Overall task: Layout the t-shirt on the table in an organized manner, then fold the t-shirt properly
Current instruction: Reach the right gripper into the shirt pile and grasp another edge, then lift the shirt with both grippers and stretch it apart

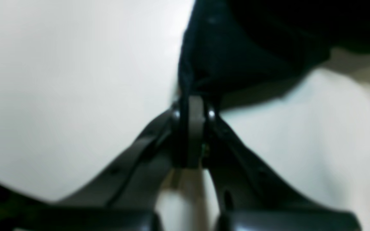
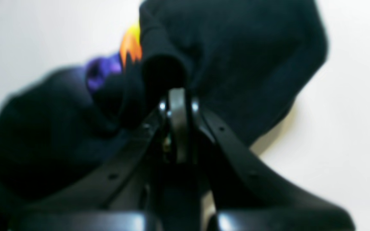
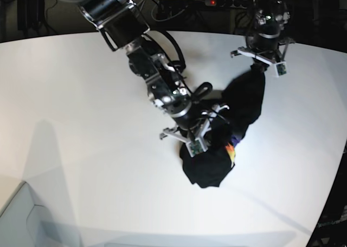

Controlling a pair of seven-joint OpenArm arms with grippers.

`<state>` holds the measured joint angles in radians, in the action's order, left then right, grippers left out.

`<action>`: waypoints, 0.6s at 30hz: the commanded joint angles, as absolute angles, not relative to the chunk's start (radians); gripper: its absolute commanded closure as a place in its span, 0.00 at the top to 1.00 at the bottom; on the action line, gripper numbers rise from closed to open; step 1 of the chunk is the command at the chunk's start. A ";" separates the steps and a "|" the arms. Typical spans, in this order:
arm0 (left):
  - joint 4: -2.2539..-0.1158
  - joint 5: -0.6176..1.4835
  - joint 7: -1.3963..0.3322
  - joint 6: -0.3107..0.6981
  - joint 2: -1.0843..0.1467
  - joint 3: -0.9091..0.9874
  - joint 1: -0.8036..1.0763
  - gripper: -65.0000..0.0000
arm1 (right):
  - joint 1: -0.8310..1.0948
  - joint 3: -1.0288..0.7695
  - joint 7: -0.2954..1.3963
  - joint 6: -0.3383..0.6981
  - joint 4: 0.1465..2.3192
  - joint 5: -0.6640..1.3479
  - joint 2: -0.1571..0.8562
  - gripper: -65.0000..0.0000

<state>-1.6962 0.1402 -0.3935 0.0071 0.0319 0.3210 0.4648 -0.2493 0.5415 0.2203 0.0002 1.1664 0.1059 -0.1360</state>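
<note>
Your left gripper (image 1: 193, 106) is clenched on one edge of the t-shirt (image 3: 238, 122), your right gripper (image 2: 177, 102) on another fold beside the print. The cloth hangs bunched between them over the table (image 3: 81, 122); draw them apart along that line.

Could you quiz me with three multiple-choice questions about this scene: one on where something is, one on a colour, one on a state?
1. Where is the t-shirt?
A. bunched between both grippers
B. folded flat at the table's left edge
C. on the floor

2. What colour is the table?
A. blue
B. white
C. wooden brown

3. What is the left gripper doing?
A. open, above bare table
B. shut on the shirt
C. holding a box

Answers: 1 A, the shirt stretches from the right gripper to the left one. 2 B, bare white top. 3 B, its jaws pinch black fabric.
</note>
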 commanded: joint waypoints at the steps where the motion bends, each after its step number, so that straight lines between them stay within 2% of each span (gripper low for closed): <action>1: -1.739 0.137 -0.366 0.004 0.024 0.348 0.450 0.00 | -0.274 0.507 0.180 0.001 1.225 0.107 -0.143 0.00; 11: -1.894 0.137 -0.371 -0.001 0.028 0.493 0.343 0.00 | -0.199 0.071 0.185 -0.001 1.511 0.107 -0.157 0.00; 18: -1.939 0.137 -0.371 -0.002 0.030 0.495 0.243 0.00 | -0.171 -0.008 0.294 0.002 1.681 0.108 -0.157 0.00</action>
<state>-1.9179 0.1413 -0.4088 0.0097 0.0372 0.4927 0.2577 -0.1482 -0.0097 0.3340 0.0025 1.6581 0.1104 -0.1528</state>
